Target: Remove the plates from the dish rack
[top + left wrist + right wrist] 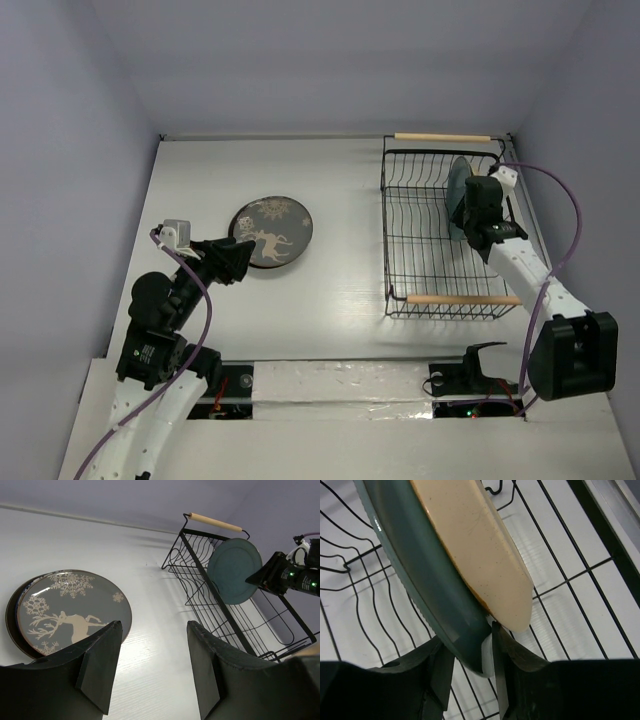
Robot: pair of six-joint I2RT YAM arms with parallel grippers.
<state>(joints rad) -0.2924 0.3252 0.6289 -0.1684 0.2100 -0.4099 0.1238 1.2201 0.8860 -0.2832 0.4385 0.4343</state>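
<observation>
rack (460,299) near slots passable | teal plate (457,185) + tan plate (475,545) block far R corner

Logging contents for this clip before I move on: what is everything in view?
deer plate: 1, dark brown with white, flat on another dark plate, left of centre.
teal plate: 1, teal, upright in the rack.
tan plate: 1, tan, upright in the rack beside the teal plate.
rack: 1, black wire, two wooden handles, table's far right.
table: 1, white.
left hand: open, empty, near the deer plate.
right hand: shut on the teal plate's rim.
</observation>
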